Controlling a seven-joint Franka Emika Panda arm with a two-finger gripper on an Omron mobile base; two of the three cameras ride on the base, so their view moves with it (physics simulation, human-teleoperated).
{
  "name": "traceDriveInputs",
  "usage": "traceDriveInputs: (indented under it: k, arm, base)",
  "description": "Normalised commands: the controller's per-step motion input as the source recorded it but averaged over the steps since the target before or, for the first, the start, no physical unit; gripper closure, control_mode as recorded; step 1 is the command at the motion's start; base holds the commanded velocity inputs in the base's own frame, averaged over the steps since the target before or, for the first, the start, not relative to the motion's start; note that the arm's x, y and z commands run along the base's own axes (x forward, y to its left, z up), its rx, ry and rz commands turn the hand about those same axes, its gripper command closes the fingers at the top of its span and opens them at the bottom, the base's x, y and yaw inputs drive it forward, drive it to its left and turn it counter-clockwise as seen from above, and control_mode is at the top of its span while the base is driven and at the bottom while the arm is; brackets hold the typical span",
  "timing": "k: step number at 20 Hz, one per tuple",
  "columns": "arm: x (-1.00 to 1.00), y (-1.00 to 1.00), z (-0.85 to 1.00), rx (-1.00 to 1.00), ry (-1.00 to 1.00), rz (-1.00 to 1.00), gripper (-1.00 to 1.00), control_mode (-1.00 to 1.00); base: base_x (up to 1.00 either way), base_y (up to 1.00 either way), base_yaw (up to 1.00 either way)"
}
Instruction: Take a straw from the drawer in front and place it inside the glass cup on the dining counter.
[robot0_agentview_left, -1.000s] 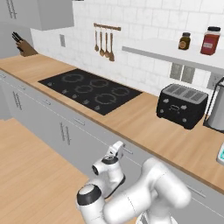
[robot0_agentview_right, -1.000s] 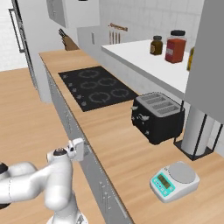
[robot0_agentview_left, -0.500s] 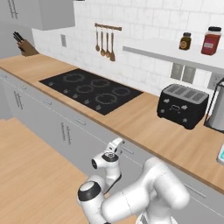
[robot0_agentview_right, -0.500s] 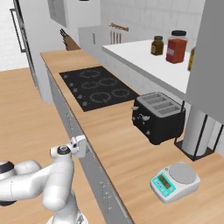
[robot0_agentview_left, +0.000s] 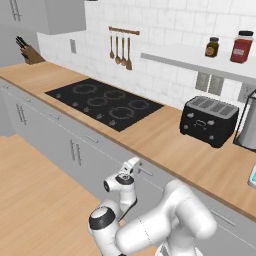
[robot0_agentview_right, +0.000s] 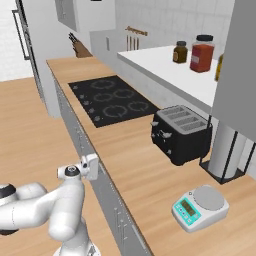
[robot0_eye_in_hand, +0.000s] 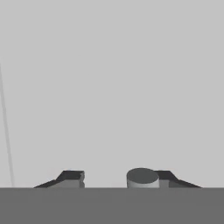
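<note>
The drawer (robot0_agentview_left: 152, 176) is shut under the wall counter, its light grey front (robot0_eye_in_hand: 113, 87) right before the hand. My gripper (robot0_agentview_left: 133, 165) (robot0_agentview_right: 92, 165) is up against that front at its slim bar handle. In the hand view the grey handle (robot0_eye_in_hand: 142, 176) stands between the fingertips (robot0_eye_in_hand: 72, 176) of my gripper (robot0_eye_in_hand: 120, 178). It lies against the right tip, with a gap left to the other. The jaws stand about half apart. The straw is hidden, and the glass cup and dining counter are out of view.
The wood wall counter (robot0_agentview_left: 165, 145) carries a black hob (robot0_agentview_left: 102, 102), a black toaster (robot0_agentview_left: 209, 120) (robot0_agentview_right: 181, 132) and a small kitchen scale (robot0_agentview_right: 200, 206). Grey cabinet doors (robot0_agentview_left: 60, 145) run along below to the left. Wood floor (robot0_agentview_left: 35, 200) lies open on the left.
The hand has edged up and closer to the drawer front over the last second. The base views have shifted slightly.
</note>
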Motion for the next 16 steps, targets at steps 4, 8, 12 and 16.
traceDriveInputs:
  k: [4, 8, 12, 16]
  arm:
    - [-0.24, 0.21, -0.06, -0.07, -0.04, 0.0, 1.0, -1.0]
    - [-0.52, 0.63, 0.0, -0.04, -0.09, 0.0, 1.0, -1.0]
    - [-0.72, 0.98, 0.0, 0.0, -0.07, 0.0, 1.0, -1.0]
    - [-0.71, 1.0, 0.0, 0.0, -0.01, 0.0, 1.0, -1.0]
  base:
    - [0.0, 0.0, 0.0]
    - [0.0, 0.0, 0.0]
    - [0.0, 0.0, 0.0]
    - [0.0, 0.0, 0.0]
